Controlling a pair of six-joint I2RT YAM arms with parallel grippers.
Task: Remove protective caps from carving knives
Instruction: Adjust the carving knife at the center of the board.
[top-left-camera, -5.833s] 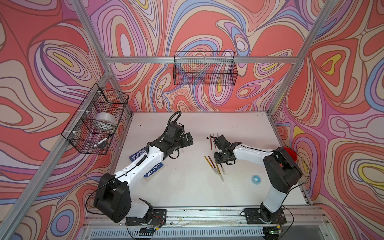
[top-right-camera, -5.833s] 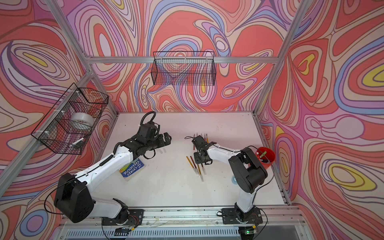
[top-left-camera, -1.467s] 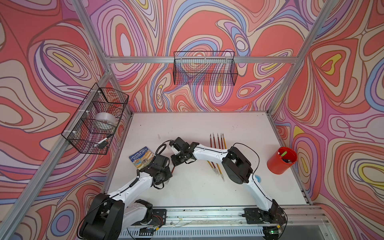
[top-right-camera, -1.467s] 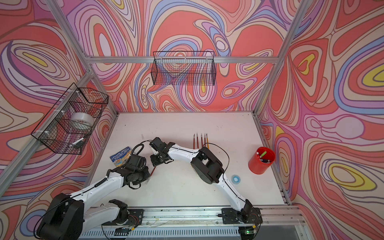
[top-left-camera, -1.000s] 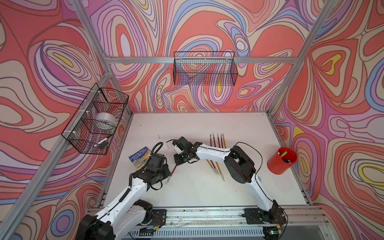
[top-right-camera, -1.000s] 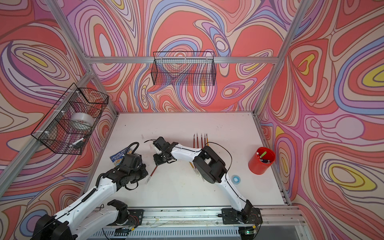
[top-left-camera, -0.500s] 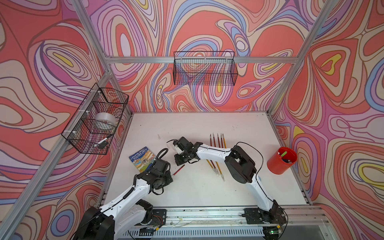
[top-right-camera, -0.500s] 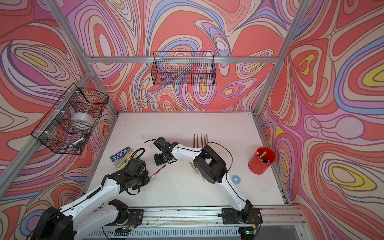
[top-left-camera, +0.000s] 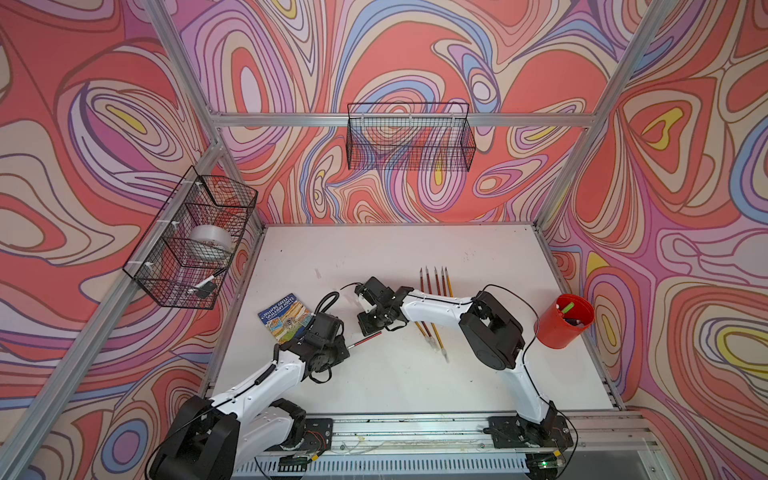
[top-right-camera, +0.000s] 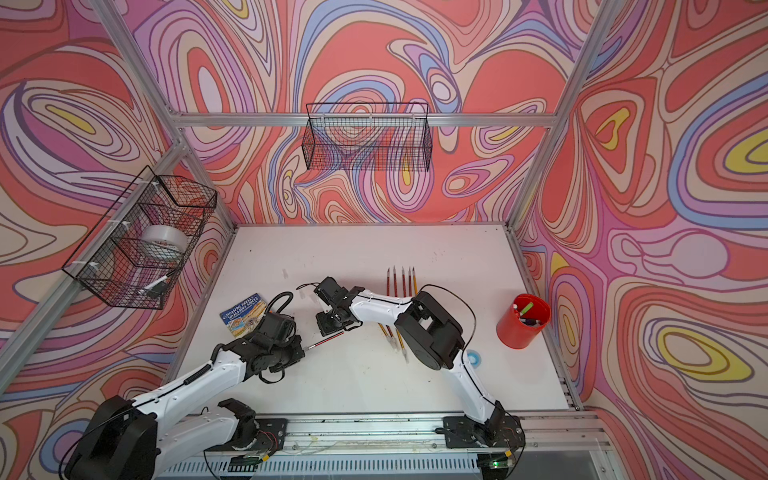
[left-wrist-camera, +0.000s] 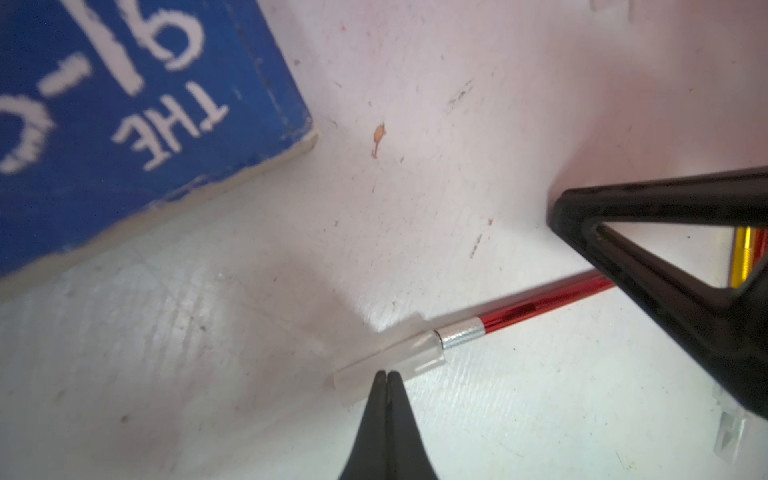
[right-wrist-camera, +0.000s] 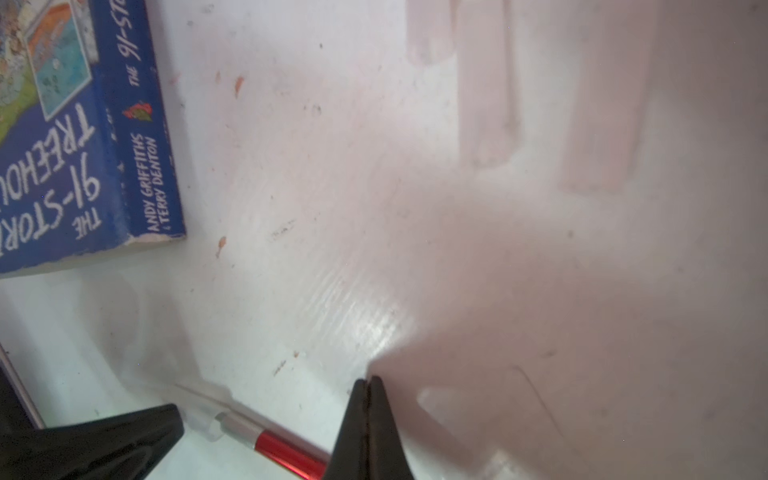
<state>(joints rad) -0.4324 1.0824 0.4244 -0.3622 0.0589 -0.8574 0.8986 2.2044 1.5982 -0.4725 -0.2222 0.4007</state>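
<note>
glossy red carving knife (top-left-camera: 366, 337), silver collar, on scuffed white counter (top-left-camera: 415, 382), just below frame centre in a top view. translucent tubular protective cap (left-wrist-camera: 386, 360) on its tip. left tool (left-wrist-camera: 386, 376) clenched, tips at cap; right tool (right-wrist-camera: 368, 382) clenched above handle.

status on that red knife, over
left gripper shut, tips at the cap. right gripper shut over the red knife, grip unclear. cap not off yet. nothing blocking.

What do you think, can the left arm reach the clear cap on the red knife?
Probably yes. The left fingers hang right at the cap, nothing between them, and the book lies off to the side. They are shut, so they would need to open first.
</note>
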